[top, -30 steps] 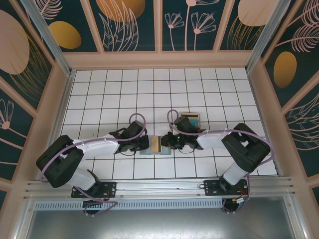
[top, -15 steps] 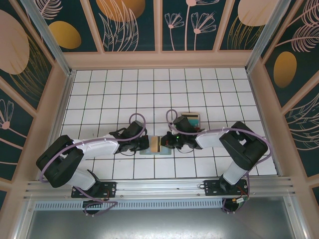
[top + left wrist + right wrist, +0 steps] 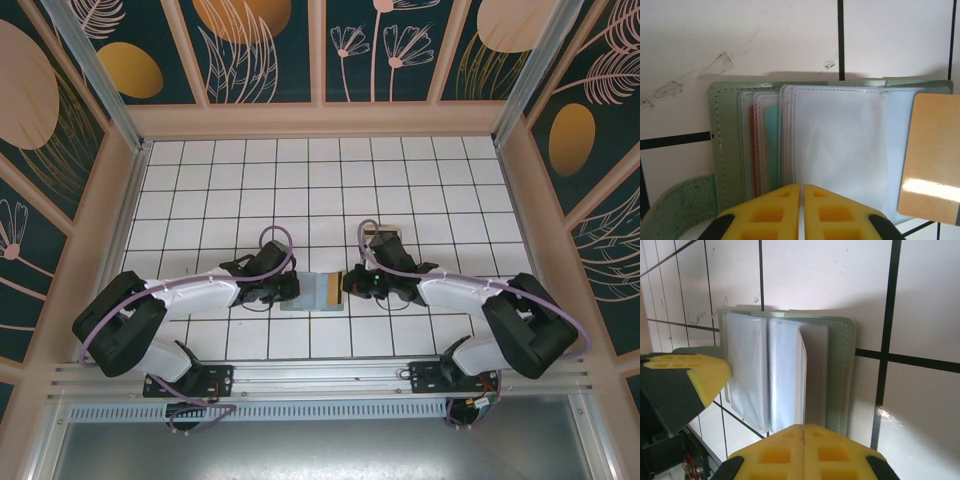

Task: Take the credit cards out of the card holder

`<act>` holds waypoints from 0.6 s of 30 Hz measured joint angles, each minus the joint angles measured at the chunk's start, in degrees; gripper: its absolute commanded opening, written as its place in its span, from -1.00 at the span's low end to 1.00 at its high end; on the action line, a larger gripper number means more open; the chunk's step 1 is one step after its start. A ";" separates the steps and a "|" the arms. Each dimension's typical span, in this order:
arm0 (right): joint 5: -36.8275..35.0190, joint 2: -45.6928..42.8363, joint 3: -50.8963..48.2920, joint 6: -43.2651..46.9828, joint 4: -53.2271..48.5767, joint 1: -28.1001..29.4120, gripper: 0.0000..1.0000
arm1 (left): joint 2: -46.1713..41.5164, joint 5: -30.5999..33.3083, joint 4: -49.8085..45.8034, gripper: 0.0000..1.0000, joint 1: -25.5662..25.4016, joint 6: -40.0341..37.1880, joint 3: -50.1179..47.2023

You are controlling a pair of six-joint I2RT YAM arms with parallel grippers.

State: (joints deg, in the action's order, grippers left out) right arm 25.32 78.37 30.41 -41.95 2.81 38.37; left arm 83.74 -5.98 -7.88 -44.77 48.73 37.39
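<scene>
The card holder (image 3: 306, 297) lies open on the tiles between my two grippers, its clear sleeves fanned out (image 3: 840, 140). A red card (image 3: 752, 150) and a teal card (image 3: 771, 145) sit in the left sleeves. My left gripper (image 3: 801, 186) is shut on the near edge of the sleeves at the holder's left side (image 3: 290, 288). My right gripper (image 3: 803, 427) is shut on the yellow-gold credit card (image 3: 932, 160), which is seen edge-on (image 3: 803, 375) in the right wrist view. The card hangs over the holder's right panel (image 3: 837, 375), clear of the sleeves (image 3: 332, 288).
A small clear tray (image 3: 388, 238) holding something sits just behind my right forearm. Peach walls enclose the white tiled floor on three sides. Open tiles stretch behind both arms.
My right gripper closed on the yellow-gold card and drew it right, out of the sleeve. The right arm's elbow swung out to the right. The left arm stayed put.
</scene>
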 measured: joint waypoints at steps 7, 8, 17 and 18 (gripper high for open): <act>-5.53 -3.89 11.28 8.31 -15.47 -0.28 -1.00 | -3.30 0.15 -1.36 0.49 0.00 0.11 5.33; -7.15 -4.04 14.25 10.38 -18.16 -0.39 -1.00 | -3.80 0.35 -1.36 0.77 0.00 0.04 6.08; -20.28 -6.29 28.61 34.25 -31.30 -1.16 -1.00 | -6.32 1.38 -1.22 0.97 0.00 -2.19 10.88; -21.73 -6.73 28.70 37.20 -32.11 -1.18 -1.00 | -6.58 1.60 -1.20 0.97 0.00 -2.49 11.08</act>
State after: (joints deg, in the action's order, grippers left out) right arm 3.60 71.64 59.11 -4.75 -29.30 37.19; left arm 77.17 -4.38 -9.08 -44.77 46.24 48.47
